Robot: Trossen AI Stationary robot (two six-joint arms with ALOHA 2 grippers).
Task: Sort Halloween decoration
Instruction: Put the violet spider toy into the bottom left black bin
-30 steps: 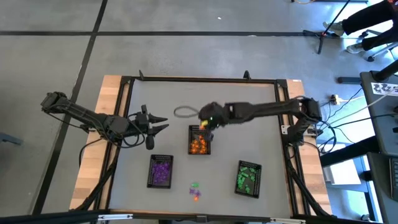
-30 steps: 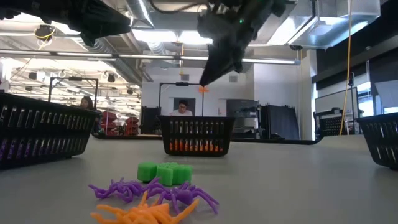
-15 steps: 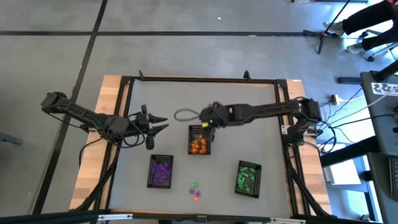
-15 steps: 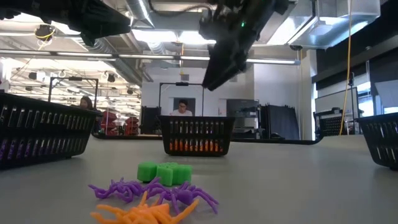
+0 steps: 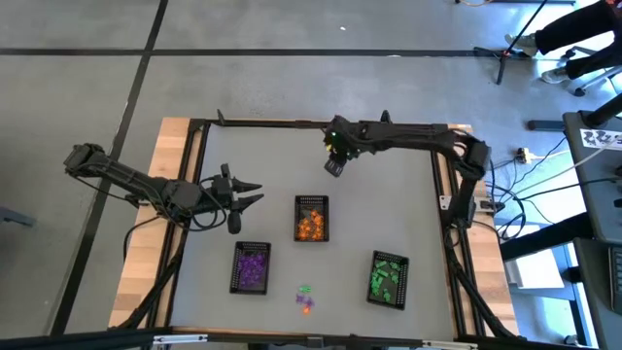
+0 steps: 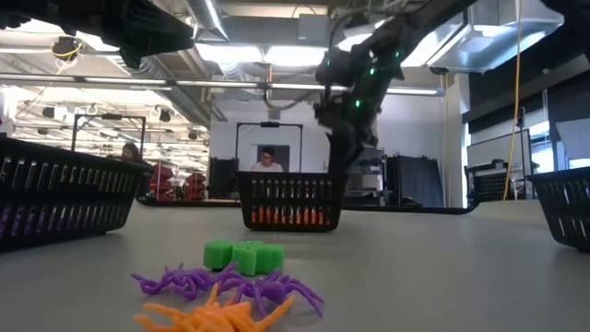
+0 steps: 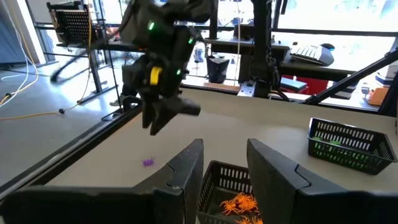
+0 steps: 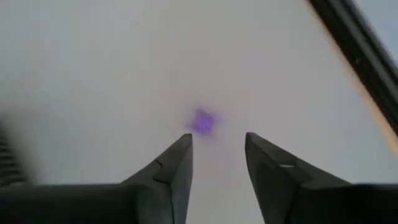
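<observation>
Halloween decoration pieces are what we are seeing spread over five spots on the grey table [image 5: 389, 214]. Starting at the left, we are watching the left gripper [image 5: 247, 192] hovering over the table's left part with its fingers [image 7: 186, 168] spread and nothing between them; in its wrist view they are framing the orange tray's near wall. Next comes a black mesh tray [image 5: 252, 266] that is holding the purple trinkets [image 5: 254, 265]. Toward the front edge we are finding a small loose cluster [image 6: 226, 288] on the bare table: a green block, purple spiders and an orange spider lying against one another. The middle tray [image 5: 312, 218] is carrying the orange pieces [image 5: 310, 227]. Behind it, near the table's back rail, the right gripper [image 5: 333, 167] is hanging above the surface with its fingers [image 8: 174, 168] parted and empty, pointing down at a single purple trinket [image 8: 202, 121], which is too blurred for us to make out its shape. At the far right, a third tray [image 5: 390, 279] is holding the green pieces [image 5: 389, 280]. In the low view, a person is showing far behind the orange tray, partly hidden by it.
</observation>
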